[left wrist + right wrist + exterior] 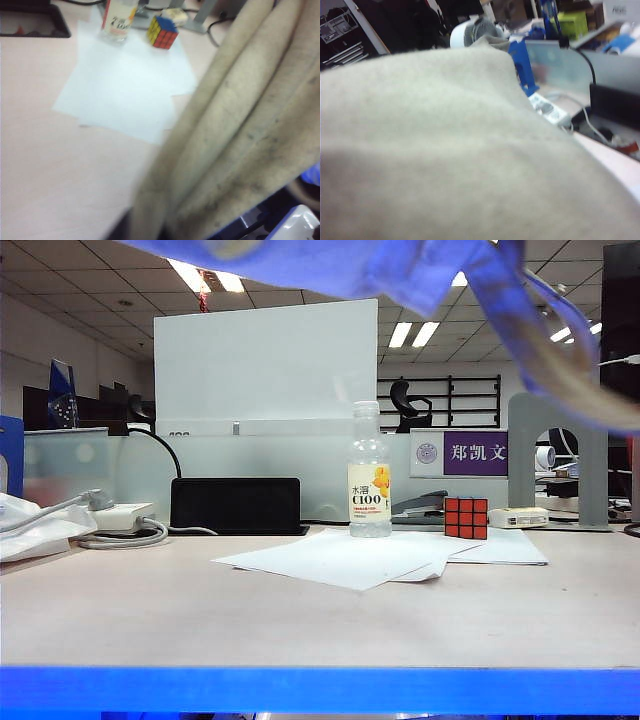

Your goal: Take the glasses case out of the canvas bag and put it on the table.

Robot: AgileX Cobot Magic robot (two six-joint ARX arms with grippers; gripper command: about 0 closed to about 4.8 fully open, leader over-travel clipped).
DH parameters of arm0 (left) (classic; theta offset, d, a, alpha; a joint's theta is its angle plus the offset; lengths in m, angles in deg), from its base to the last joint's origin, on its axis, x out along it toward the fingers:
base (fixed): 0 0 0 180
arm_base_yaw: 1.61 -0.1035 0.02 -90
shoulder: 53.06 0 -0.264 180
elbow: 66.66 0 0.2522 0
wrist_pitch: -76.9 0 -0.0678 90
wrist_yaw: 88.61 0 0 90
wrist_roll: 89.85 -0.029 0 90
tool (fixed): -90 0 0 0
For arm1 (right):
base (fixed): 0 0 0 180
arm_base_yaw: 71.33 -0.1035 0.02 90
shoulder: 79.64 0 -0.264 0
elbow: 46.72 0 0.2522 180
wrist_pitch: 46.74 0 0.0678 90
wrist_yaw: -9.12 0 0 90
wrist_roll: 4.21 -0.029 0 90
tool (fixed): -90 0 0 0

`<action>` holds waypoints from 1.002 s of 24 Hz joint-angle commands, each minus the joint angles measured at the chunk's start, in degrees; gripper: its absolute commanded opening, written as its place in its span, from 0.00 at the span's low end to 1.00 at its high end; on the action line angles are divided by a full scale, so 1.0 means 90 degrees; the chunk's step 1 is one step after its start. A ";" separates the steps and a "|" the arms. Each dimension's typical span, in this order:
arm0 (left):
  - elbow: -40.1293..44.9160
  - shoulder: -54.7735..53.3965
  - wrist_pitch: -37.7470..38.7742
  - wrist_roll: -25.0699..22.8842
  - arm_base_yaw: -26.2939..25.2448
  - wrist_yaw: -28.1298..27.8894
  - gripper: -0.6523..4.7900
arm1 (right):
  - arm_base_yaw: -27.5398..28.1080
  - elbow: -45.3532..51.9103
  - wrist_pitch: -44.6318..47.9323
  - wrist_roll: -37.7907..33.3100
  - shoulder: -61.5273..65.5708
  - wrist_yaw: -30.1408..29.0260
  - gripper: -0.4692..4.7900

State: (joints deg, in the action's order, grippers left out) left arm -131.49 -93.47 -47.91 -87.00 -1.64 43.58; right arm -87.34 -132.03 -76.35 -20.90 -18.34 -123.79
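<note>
Floppy beige canvas bag (240,125) hangs in smudged folds above the pale, smooth counter (150,620), filling both wrist views. Both tools are hidden, so can't tell their grip. Glasses case isn't visible.

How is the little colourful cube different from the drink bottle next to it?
The Rubik's cube is short and boxy; the bottle is tall and round. The cube is solid red, with blue and yellow faces in the left wrist view; the bottle is see-through with a white and orange label. The cube sits right of the bottle, apart from it. Both stand upright by the white papers on the table.
</note>
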 commanded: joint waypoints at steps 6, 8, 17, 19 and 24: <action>-0.0010 -0.0165 -0.0357 0.0223 -0.0005 0.0447 0.98 | -0.0153 -0.0095 0.0359 -0.0032 -0.0061 0.0005 0.22; -0.0015 -0.0189 -0.0568 0.0386 -0.0005 0.0546 0.98 | -0.0226 -0.0092 0.0321 -0.0029 -0.0061 -0.0053 0.22; -0.0027 -0.0299 -0.2205 0.1151 -0.0005 0.0804 0.98 | -0.0882 -0.0090 -0.0138 0.0027 -0.0063 -0.0274 0.22; -0.0027 -0.0471 -0.2484 0.1401 -0.0005 0.1192 0.98 | -0.1054 -0.0090 -0.0260 0.0027 -0.0063 -0.0270 0.22; -0.0027 -0.0971 -0.3130 0.1598 0.0034 0.2395 0.98 | -0.1338 -0.0087 -0.0597 0.0029 -0.0063 -0.0576 0.23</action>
State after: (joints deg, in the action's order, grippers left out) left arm -131.55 -101.77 -72.63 -73.27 -1.69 60.58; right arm -98.91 -132.33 -82.80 -20.86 -18.48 -126.94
